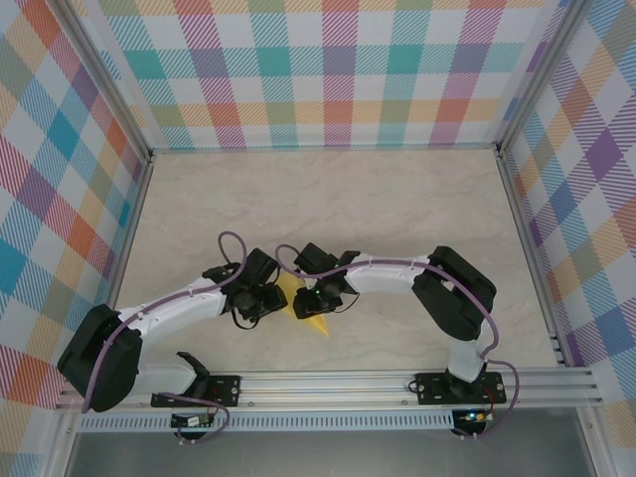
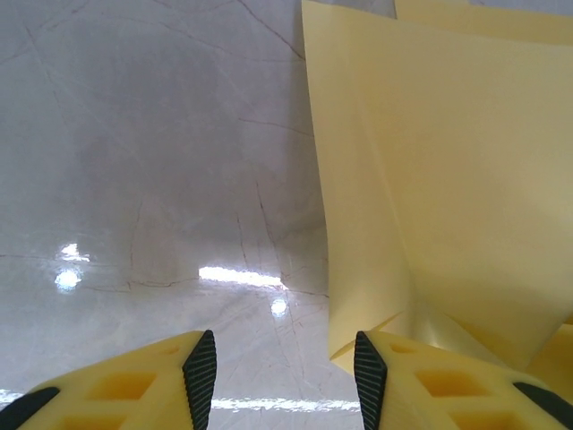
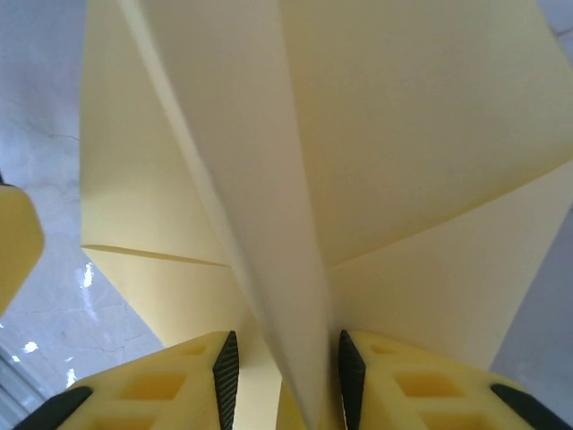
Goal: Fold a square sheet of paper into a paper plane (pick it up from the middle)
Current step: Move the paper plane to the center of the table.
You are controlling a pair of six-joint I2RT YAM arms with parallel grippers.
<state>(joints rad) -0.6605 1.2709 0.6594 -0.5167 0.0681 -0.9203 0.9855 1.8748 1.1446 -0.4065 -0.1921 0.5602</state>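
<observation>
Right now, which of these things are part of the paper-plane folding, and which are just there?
Part of the job: half-folded yellow paper, left gripper, right gripper.
Just there: table, checked walls, metal rail.

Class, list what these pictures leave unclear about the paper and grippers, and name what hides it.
Top view: paper mostly under the left gripper and right gripper; its folds are unreadable.
Left wrist view: the paper's right part is cut off by the frame edge.
Right wrist view: whether the right gripper's pads pinch the raised fold; blur and the bottom edge hide contact.
</observation>
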